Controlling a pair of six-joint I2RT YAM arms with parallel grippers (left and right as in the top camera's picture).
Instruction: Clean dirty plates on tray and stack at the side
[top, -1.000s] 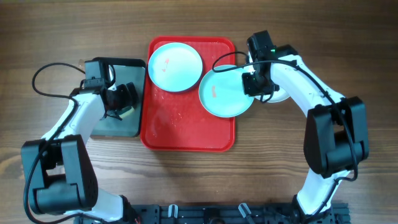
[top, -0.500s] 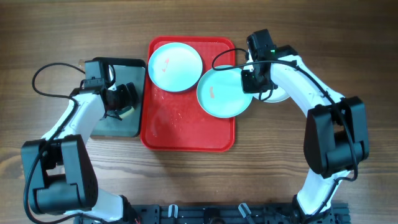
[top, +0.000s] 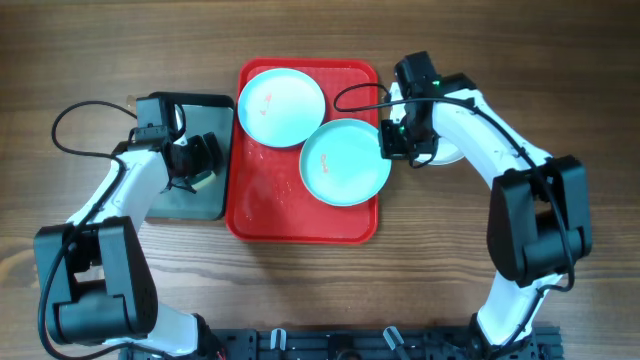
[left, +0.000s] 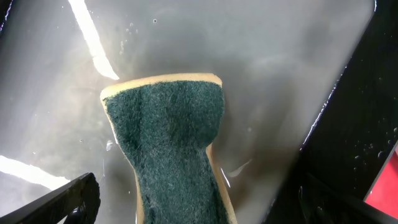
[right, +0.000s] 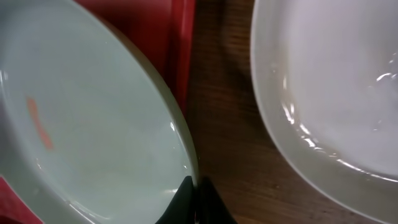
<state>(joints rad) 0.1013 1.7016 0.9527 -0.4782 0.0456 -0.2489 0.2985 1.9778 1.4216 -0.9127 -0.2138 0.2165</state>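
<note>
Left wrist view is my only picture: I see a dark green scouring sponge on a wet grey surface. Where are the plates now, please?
Observer: Two are on the large red rectangular plastic tray: a white round plate with a pale teal rim at its far left corner, and a light teal round plate beside it.
Operator: Is the right arm busy?
Observer: Yes, the right gripper is shut on the light teal plate's right rim.
Operator: Is that plate dirty?
Observer: It bears one reddish smear.
</note>
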